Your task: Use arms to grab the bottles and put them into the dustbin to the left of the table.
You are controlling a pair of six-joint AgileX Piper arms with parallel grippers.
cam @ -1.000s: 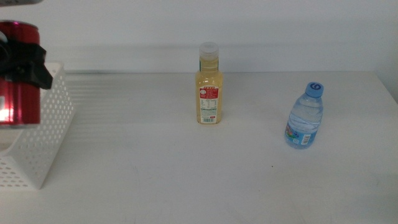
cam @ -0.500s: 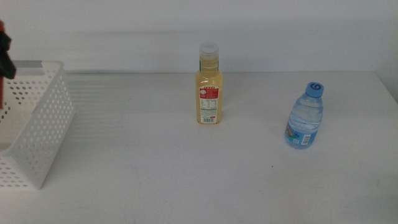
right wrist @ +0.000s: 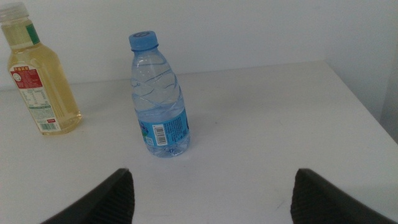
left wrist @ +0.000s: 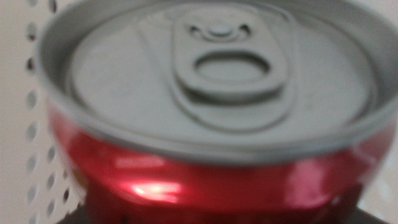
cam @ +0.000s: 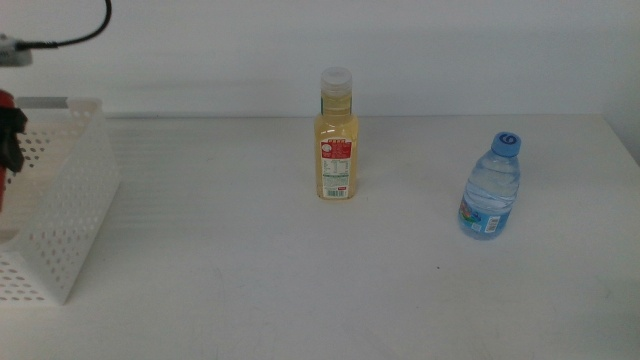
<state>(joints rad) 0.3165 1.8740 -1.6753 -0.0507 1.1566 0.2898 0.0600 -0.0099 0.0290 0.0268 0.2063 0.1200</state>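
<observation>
Left gripper (cam: 8, 150): at the far left edge of the middle view, over the dustbin (cam: 70, 220); only a sliver of its dark body shows there. Closed around a red can (left wrist: 211, 118), which fills the left wrist view top-on: grey lid, pull tab, red wall below. A strip of the can's red also shows at the left edge of the middle view, level with the dustbin's rim. Perforated white wall visible just beside the can in the wrist view.

Right gripper (right wrist: 211, 196): out of the middle view; its two dark jaws stand wide apart in the right wrist view, holding nothing, above the table (cam: 250, 280) and facing both bottles.

Dustbin: white rectangular basket, walls pierced with round holes, standing at the left end of the table, partly cut off by the picture edge.

Yellow bottle (cam: 336, 135): tall, white cap, red label, yellow liquid; upright near the table's middle, toward the back. Untouched.

Water bottle (cam: 491, 187): shorter, clear, blue cap and blue label; upright on the right part of the table, well apart from the yellow bottle and nearer the front. Untouched.

Black cable (cam: 75, 35): arcs across the upper left corner of the middle view, against the white wall.

Table: plain white, flat.
</observation>
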